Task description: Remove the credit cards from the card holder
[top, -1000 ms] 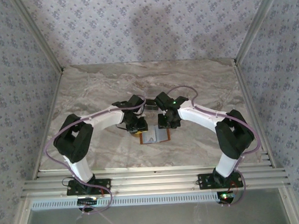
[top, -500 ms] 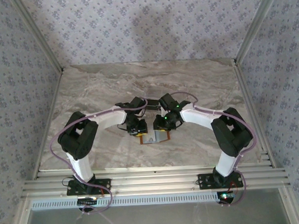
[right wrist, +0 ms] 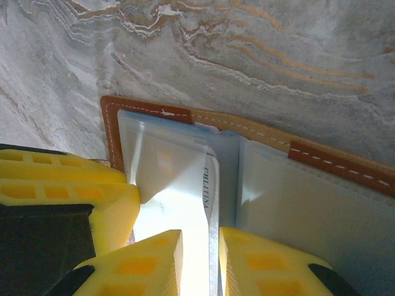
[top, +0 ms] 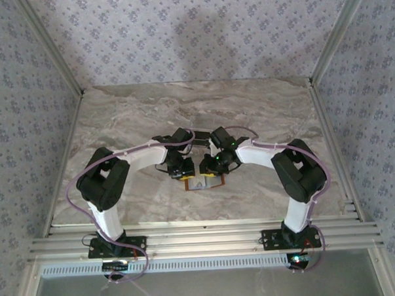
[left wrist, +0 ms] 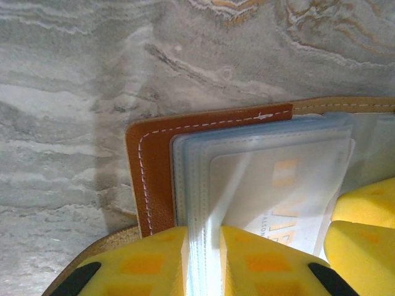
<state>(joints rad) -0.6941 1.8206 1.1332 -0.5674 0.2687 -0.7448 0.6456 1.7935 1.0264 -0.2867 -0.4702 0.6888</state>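
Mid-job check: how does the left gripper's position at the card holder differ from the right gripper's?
Where: the left gripper is near the card holder's brown outer edge; the right gripper is beside its fold. What: the left gripper is around several layered clear sleeves; the right gripper is around one leaf with a printed card edge. Both are part open around thin pale plastic.

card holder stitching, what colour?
White stitching on the orange-brown card holder; clearest in the left wrist view.
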